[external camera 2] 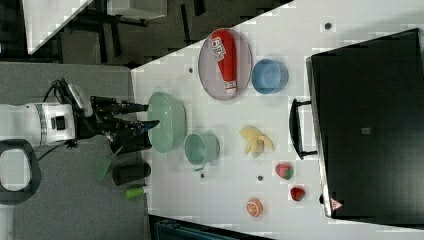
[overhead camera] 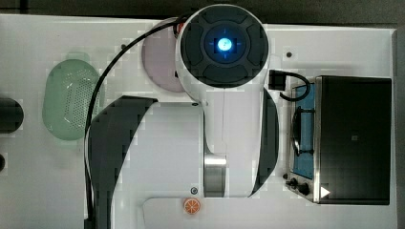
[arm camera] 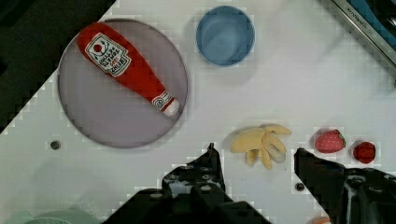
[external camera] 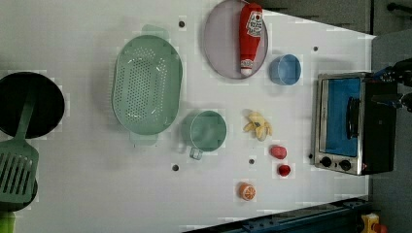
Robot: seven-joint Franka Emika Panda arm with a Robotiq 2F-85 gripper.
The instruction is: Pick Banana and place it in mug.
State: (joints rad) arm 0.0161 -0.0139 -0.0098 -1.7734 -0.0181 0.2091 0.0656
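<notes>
Task not started, as far as I can judge: banana (external camera: 258, 125) lies on the white table (external camera: 87, 194), mug (external camera: 208, 131) empty, all steps left (reach, grasp, lift, drop in).

Left view, L to R: black pan (external camera: 30, 104) w/ green spatula (external camera: 18, 165) at the left view's left edge, then perforated green basket (external camera: 147, 83), then teal mug just beside the basket's lower end, handle pointing toward the left view's bottom. Banana sits near the mug on the left view's right, apart from it, peel splayed open. Above these, grey plate (external camera: 221, 43) w/ ketchup bottle (external camera: 249, 34) lying on it, blue cup (external camera: 285, 69) beside the plate. Below the banana: two red strawberries (external camera: 279, 152), orange slice (external camera: 247, 191). Toaster oven (external camera: 347, 124) at far right.

Gripper (arm camera: 254, 156): in wrist view the fingers are spread wide, nothing between them, hovering above the table w/ banana just ahead of the gap.

Obstacles, my guess: strawberries near banana could get nudged; mug's path is short and free. Splayed peel may make the grasp awkward.
</notes>
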